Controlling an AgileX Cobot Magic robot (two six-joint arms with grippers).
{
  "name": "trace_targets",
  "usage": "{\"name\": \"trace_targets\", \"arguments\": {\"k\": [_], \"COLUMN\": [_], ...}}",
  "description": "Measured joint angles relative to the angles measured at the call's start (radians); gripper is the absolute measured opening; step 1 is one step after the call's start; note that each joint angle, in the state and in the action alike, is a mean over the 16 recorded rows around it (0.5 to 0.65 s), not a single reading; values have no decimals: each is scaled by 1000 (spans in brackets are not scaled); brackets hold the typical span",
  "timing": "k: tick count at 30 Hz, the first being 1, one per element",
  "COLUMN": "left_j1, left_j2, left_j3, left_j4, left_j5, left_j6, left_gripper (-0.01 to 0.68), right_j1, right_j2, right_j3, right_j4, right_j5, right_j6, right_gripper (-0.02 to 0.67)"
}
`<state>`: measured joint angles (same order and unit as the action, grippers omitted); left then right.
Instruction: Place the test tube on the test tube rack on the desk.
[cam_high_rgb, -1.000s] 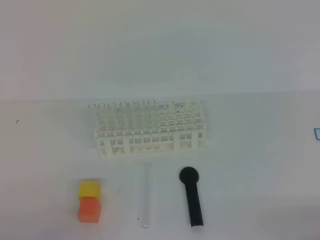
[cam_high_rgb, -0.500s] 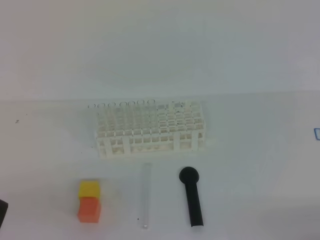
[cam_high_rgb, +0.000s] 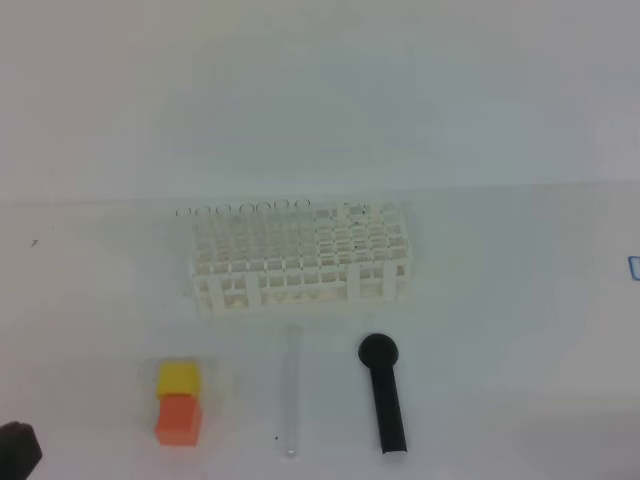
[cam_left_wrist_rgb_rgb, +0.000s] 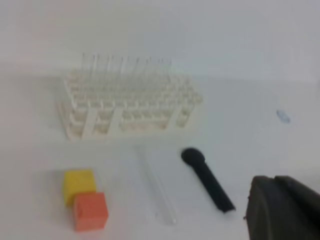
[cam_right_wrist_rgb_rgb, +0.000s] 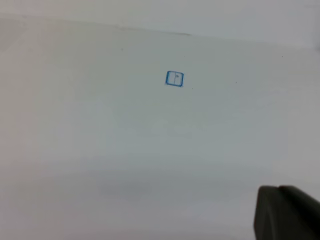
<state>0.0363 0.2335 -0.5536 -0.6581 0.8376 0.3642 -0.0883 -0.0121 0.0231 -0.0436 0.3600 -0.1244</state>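
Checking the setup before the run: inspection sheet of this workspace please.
Surface: plain white desk, a few dark specks.
Job's things: thin clear glass test tube lying flat, in front of white plastic lattice rack; clear tubes stand in rack's back row.
Clutter: black round-headed stick; yellow block touching orange block; small blue square mark.
Grippers: left gripper shut, holding nothing; right gripper shut.
Cables: nothing seen.
Surroundings: pale wall.
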Motion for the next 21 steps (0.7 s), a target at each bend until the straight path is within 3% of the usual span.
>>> {"name": "trace_targets", "arguments": {"k": [5, 10, 21], "left_j1": [-48, -99, -191], "left_j2": [142, 279, 563], "left_j3": [-140, -239, -333], "left_j4": [117, 135, 152], "left_j5": [114, 181, 187], "left_j6": [-48, -40, -35], "left_gripper": [0, 0, 0], "right_j1": [0, 0, 0], "right_j2": [0, 0, 0], "right_j3": [0, 0, 0], "right_j4": [0, 0, 0], "right_j5": [0, 0, 0], "right_j6": [0, 0, 0], "right_gripper": [-1, -1, -1]}}
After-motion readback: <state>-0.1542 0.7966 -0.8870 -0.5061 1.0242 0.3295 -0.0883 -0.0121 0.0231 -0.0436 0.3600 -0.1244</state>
